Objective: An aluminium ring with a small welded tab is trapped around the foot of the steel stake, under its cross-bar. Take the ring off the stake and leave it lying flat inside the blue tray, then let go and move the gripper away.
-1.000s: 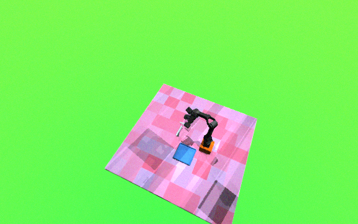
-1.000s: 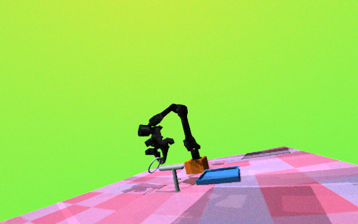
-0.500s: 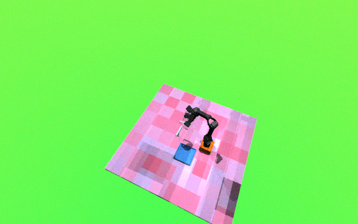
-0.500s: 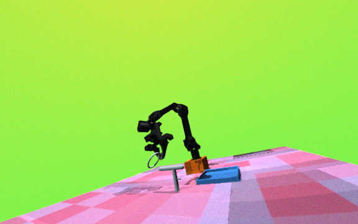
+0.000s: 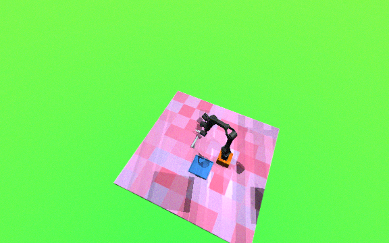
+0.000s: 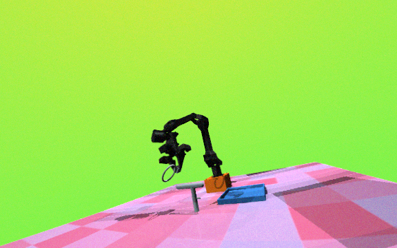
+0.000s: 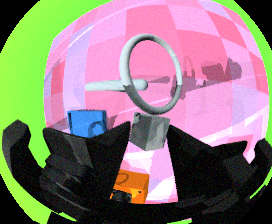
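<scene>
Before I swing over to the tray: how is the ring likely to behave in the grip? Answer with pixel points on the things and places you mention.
The ring [image 6: 163, 175] [image 7: 123, 65] looks stiff, its thin hoop keeping its round shape. It is probably light, being slender and mostly opening. Held only by its tab [image 7: 149, 132], it may pivot if bumped.

Pink-and-lilac patchwork tabletop [image 5: 177, 131] [image 6: 143, 234] [image 7: 152, 25], steel stake [image 5: 195, 140] [image 6: 194, 200] [image 7: 104, 86] upright on it, blue tray [image 5: 200, 172] [image 6: 247, 200] [image 7: 87, 120] lying flat, orange base block [image 5: 222, 163] [image 6: 212, 187] [image 7: 143, 180].

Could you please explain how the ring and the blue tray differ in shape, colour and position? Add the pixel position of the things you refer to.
The ring [image 6: 163, 175] [image 7: 177, 65] is round and open; the blue tray [image 5: 199, 174] [image 6: 250, 200] [image 7: 79, 116] is four-sided with a floor. The ring is grey, the tray blue. The ring hangs tilted from the gripper [image 6: 176, 169] [image 7: 148, 134], while the tray lies flat.
</scene>
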Controlling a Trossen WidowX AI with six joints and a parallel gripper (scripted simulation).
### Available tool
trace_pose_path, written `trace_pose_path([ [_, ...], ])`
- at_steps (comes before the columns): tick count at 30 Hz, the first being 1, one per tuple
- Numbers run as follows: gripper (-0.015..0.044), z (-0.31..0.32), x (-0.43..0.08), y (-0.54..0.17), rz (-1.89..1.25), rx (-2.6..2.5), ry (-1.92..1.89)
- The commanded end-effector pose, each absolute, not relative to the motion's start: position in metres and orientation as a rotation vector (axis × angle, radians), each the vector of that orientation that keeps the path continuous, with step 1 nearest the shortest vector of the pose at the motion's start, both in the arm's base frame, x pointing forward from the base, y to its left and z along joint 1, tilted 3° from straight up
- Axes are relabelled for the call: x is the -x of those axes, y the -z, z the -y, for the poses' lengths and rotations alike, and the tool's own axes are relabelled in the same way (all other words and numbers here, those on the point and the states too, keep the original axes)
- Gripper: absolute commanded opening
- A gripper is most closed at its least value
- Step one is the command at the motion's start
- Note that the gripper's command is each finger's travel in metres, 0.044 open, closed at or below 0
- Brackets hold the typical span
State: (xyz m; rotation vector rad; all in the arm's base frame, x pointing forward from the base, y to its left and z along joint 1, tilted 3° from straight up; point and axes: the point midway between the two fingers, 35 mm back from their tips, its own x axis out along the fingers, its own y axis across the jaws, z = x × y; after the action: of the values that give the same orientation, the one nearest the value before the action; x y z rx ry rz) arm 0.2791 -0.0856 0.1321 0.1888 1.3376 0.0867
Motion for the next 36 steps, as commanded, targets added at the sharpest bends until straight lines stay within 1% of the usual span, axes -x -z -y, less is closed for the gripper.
trace_pose_path([
  [1,0.0000,0.086,-0.285,-0.134,-1.338,-0.196,-0.087],
  [36,0.0000,0.087,-0.343,-0.139,-1.333,-0.196,-0.087],
])
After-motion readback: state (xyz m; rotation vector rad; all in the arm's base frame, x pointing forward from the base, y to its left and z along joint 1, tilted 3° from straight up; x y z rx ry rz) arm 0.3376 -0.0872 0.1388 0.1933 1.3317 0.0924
